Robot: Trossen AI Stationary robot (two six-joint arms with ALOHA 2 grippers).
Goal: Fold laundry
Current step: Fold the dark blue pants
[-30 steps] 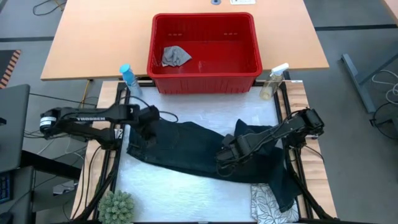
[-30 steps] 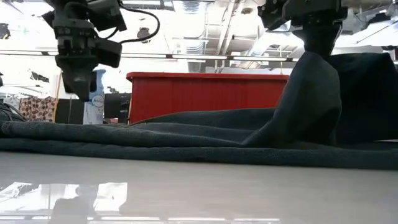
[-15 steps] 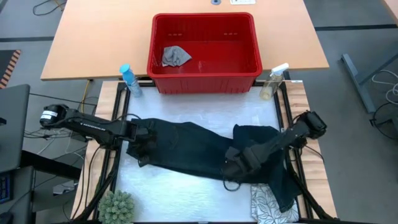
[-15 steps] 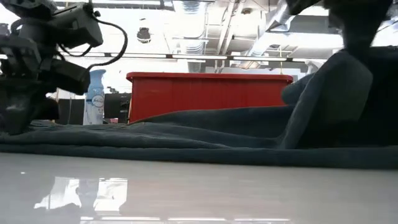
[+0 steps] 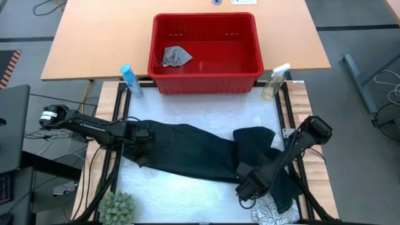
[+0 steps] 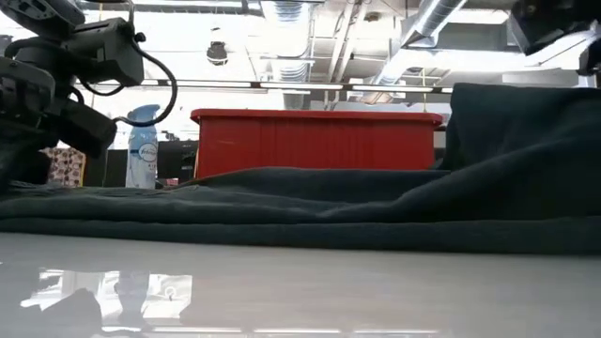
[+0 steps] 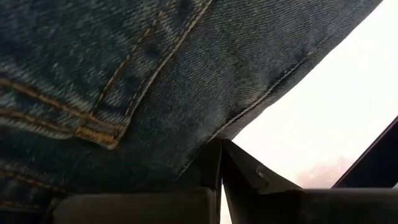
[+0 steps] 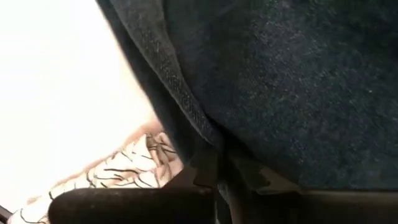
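From above, I'm seeing the right pincer (image 5: 249,187) sitting on the jeans (image 5: 194,153), its fingertips hiding against dark denim. The leaf-print cloth (image 5: 270,211) is getting cut off by the bottom edge and partly lying under the jeans. In the low view, the folded denim (image 6: 376,202) is blocking most of the red basket (image 6: 315,141)

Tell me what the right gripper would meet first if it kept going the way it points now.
Nothing to travel to: the right gripper is already against the jeans, low at their near edge. Just past that edge lies the leaf-print cloth, probably next, though depth is unclear.
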